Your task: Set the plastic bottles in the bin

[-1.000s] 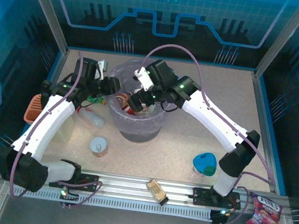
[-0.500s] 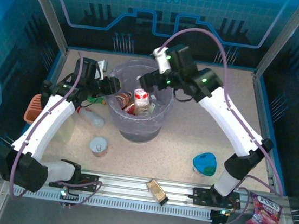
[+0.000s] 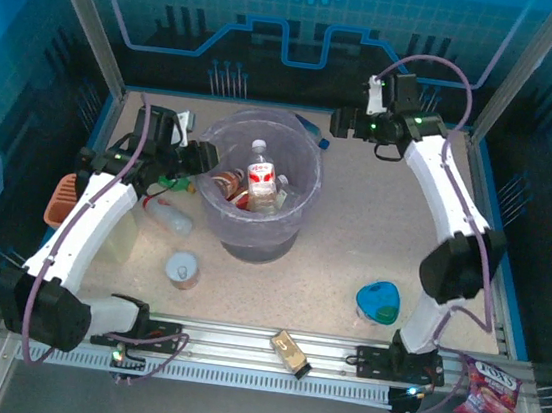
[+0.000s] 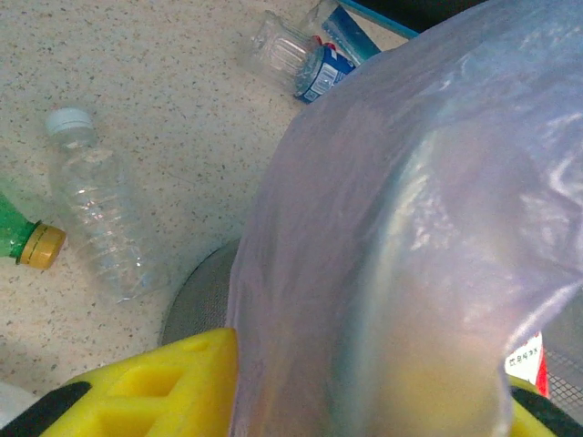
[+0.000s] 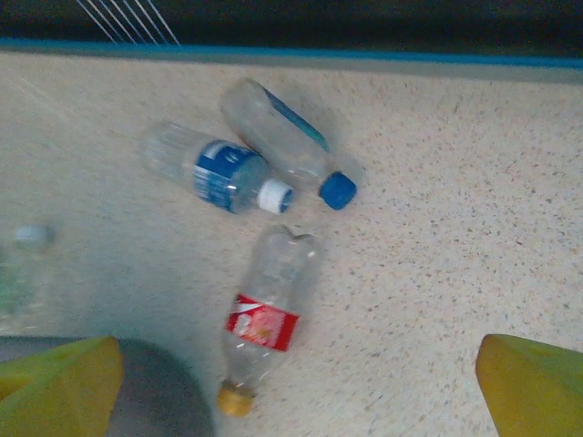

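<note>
The bin, grey-lavender with a clear bag, stands mid-table and holds a red-labelled bottle and brown bottles. My left gripper is shut on the bin's left rim; the bagged wall lies between its yellow fingers. My right gripper hovers open behind the bin to the right. Below it lie a red-labelled bottle, a blue-labelled bottle and a blue-capped bottle. A clear bottle and a green bottle lie left of the bin.
A tin can stands in front of the bin at the left. An orange basket sits at the left edge and a blue dish at the front right. Snack packets lie by the front rail.
My right arm has moved away from over the bin and swung to the back right, leaving a red-labelled bottle inside. The left gripper has stayed at the rim and tightened a little.
</note>
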`<action>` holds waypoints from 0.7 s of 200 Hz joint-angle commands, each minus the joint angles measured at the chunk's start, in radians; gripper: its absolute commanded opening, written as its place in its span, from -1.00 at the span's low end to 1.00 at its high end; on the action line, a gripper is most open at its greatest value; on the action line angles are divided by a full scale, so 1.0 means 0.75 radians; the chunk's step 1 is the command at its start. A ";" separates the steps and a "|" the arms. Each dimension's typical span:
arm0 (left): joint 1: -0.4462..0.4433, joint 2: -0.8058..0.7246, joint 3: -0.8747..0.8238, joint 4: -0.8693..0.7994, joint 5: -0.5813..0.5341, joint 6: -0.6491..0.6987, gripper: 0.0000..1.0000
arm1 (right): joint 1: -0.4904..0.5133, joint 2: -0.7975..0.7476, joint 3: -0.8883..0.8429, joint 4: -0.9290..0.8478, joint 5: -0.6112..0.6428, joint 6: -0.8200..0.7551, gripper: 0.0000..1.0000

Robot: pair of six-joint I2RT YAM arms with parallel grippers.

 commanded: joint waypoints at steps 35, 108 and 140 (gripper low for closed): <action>0.038 -0.003 0.035 -0.042 0.006 -0.001 -0.23 | -0.023 0.437 0.326 0.049 -0.097 -0.138 0.93; 0.042 -0.015 0.040 -0.072 0.007 0.017 -0.24 | -0.010 1.007 0.982 -0.120 -0.173 -0.102 0.99; 0.042 -0.023 0.026 -0.066 0.009 0.009 -0.24 | 0.001 1.036 0.918 -0.027 -0.174 -0.031 0.99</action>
